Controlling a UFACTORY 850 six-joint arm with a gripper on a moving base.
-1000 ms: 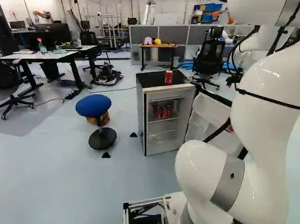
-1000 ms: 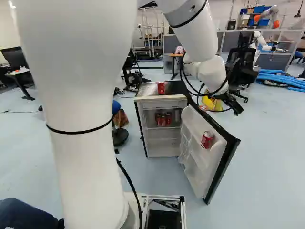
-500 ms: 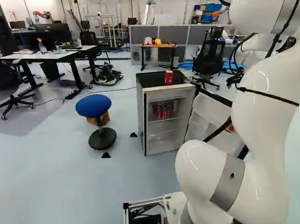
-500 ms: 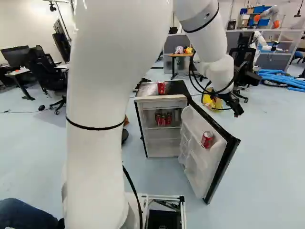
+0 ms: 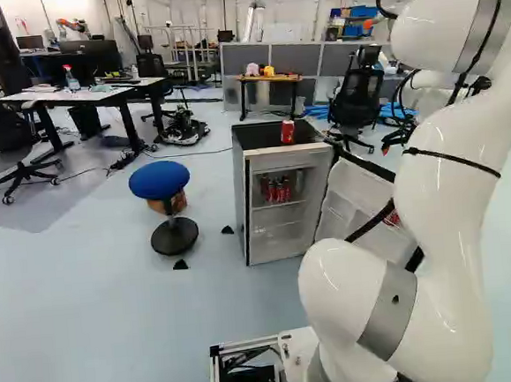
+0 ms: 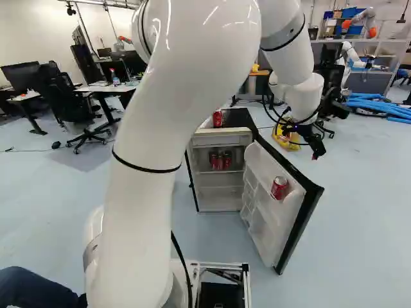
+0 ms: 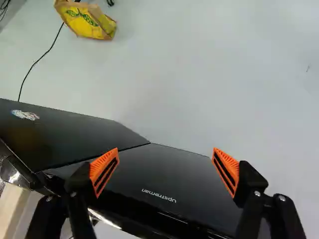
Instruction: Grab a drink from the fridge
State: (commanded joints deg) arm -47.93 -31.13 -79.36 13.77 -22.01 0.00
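our gripper (image 7: 165, 159) is released, its two orange pads (image 7: 104, 172) spread wide with nothing between them, and it hangs above the outer side of the mini fridge door (image 6: 271, 221), which stands open. the drinks are elsewhere: a red soda can (image 6: 279, 187) sits in the rack inside that door, a cluster of red soda cans (image 6: 220, 161) stands on the upper shelf of the mini fridge (image 5: 267, 163), and a lone red soda can (image 5: 287, 133) is on the top.

we judge that we must come round the door's edge to its inner side before any grasp. if full, a can should feel fairly heavy for its size, with thin walls that dent under a hard squeeze and a smooth skin that may be slick with cold. we would take it around the middle, pads on opposite sides, press gently, and lift it upright clear of the rack
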